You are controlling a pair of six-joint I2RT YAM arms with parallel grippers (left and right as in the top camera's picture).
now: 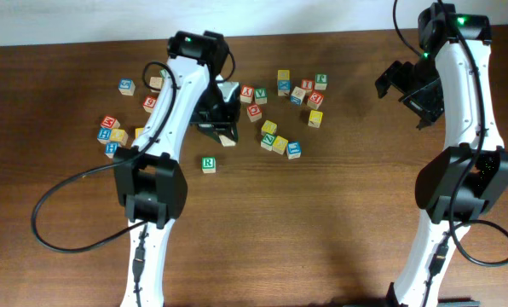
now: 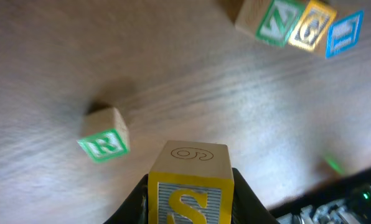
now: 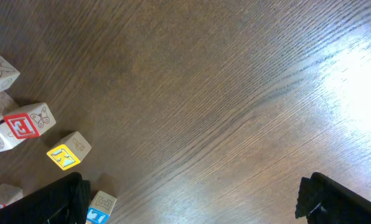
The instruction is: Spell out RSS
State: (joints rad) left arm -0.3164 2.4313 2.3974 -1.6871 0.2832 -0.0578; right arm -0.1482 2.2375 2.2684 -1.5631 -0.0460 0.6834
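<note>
Left jaws clamped on the S block, letter face toward the wrist cam, and it looks lifted off the worktop. R block sits alone, well apart from the loose pile. I read that as the start of the word, set clear so a row fits. S hangs near R, I'd guess for placing beside it next. Right jaws spread wide and empty over bare wood, clear of the left arm. Can't pick out a second S.

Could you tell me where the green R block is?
Overhead view: the green R block sits alone, left of centre, just below the left gripper.
</note>
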